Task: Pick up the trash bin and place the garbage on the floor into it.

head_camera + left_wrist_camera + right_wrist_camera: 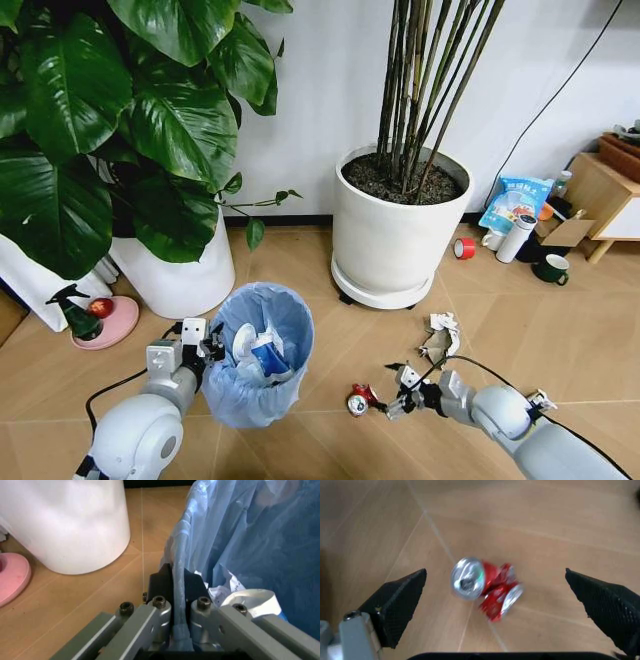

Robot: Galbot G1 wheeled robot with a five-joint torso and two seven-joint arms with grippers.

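Observation:
The trash bin (258,372), lined with a crinkly light-blue bag, stands on the floor (330,330) at the lower left and holds white paper and a blue-white can. My left gripper (207,347) is shut on its rim; in the left wrist view the fingers (159,603) pinch the bag edge of the trash bin (240,536). A crushed red can (359,400) lies to the right of the bin. My right gripper (397,393) hangs open just beside it, its black pads (400,600) spread either side of the can (487,588). A crumpled wrapper (440,335) lies behind the right arm.
Two big white plant pots (388,235) (175,270) stand against the wall behind the bin. A green spray bottle (75,312) and a pink dish (108,322) sit at the far left. A red tape roll (464,247), a mug (552,268) and wooden furniture (605,195) crowd the right.

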